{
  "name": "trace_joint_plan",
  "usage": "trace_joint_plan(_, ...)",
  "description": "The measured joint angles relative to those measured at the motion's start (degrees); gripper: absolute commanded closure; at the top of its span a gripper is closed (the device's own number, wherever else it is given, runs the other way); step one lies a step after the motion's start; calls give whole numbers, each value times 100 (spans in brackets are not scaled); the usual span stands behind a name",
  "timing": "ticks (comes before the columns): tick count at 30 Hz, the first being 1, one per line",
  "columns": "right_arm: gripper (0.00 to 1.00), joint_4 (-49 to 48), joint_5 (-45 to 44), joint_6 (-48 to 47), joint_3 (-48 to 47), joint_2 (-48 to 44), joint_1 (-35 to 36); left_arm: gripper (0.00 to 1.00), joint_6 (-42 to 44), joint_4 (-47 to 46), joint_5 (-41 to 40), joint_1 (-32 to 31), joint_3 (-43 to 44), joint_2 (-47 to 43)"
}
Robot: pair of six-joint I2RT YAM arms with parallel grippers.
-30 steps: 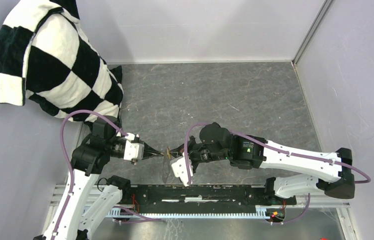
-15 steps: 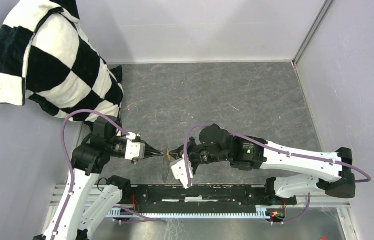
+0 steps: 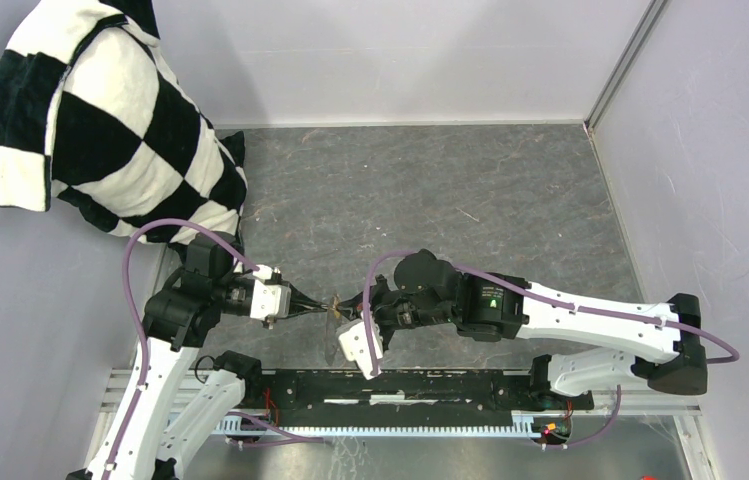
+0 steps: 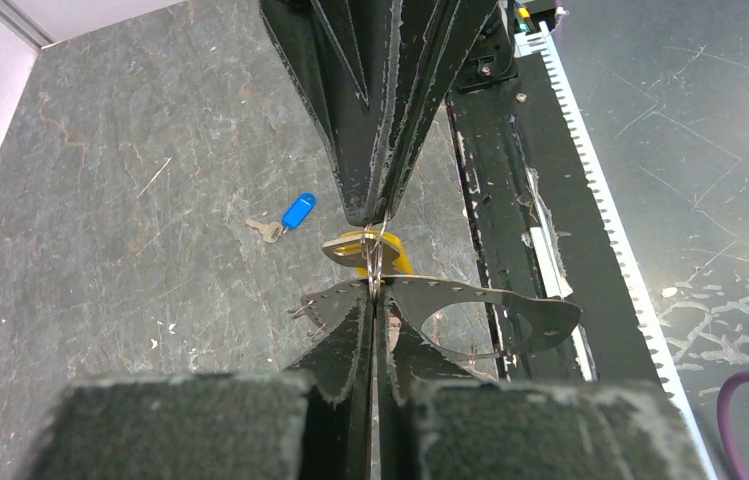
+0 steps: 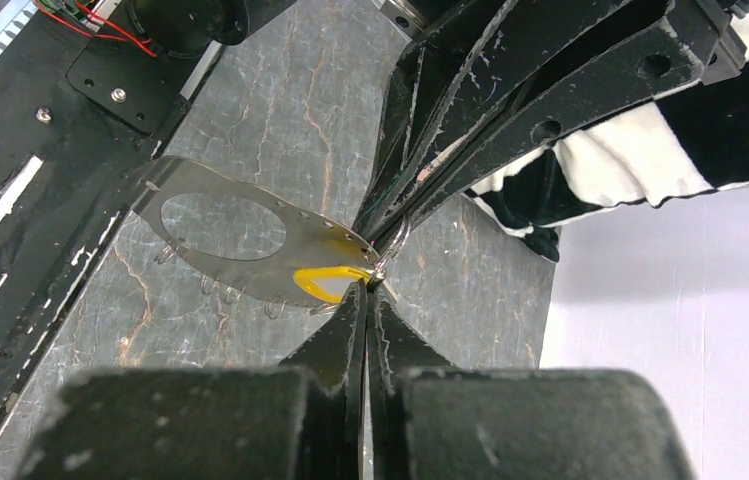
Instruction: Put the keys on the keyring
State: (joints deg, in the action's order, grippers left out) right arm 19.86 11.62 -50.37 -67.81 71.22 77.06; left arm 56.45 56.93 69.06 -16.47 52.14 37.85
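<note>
Close to the near edge of the table (image 3: 450, 180), left of centre, both arms tip to tip in the air. Left gripper (image 4: 374, 300): jaws pressed together, by the look of it pinching the rim of the keyring (image 4: 545, 315), a flat grey loop hanging toward the near side. Right gripper (image 5: 364, 295): jaws likewise together, seemingly clamped on the yellow key (image 4: 395, 258), just right of the left tips and all but touching them. Long axis of that key near to far, across the line joining the two grippers; a fine wire loop (image 5: 396, 243) upright between the tips. Probably mid-threading, success hanging on key hole meeting ring end squarely. Blue key (image 4: 297, 211) flat on the table, right of the tips, beneath the right arm, which is plainly nearer. No brand, label or writing legible anywhere.
</note>
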Motion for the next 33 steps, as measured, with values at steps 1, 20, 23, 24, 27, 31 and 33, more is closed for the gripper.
trace_joint_plan(1,100,-2,-2,-2,0,2,0,98,0,-2,2,0,0,0)
trace_joint_plan(20,100,-70,-15,-2,-184,138,13,98,221,125,0,0,0,22)
trace_joint_plan(23,100,-74,-22,-2,-216,190,15,98,356,212,-9,0,0,68)
trace_joint_plan(24,100,-74,-24,-2,-225,203,15,98,382,240,-11,0,0,79)
trace_joint_plan(27,100,-74,-33,-2,-236,234,17,98,476,304,-17,0,0,79)
trace_joint_plan(31,100,-72,-79,-2,-304,313,17,98,520,348,-46,0,0,74)
trace_joint_plan(33,100,-74,-122,-2,-345,363,17,98,544,348,-52,0,0,66)
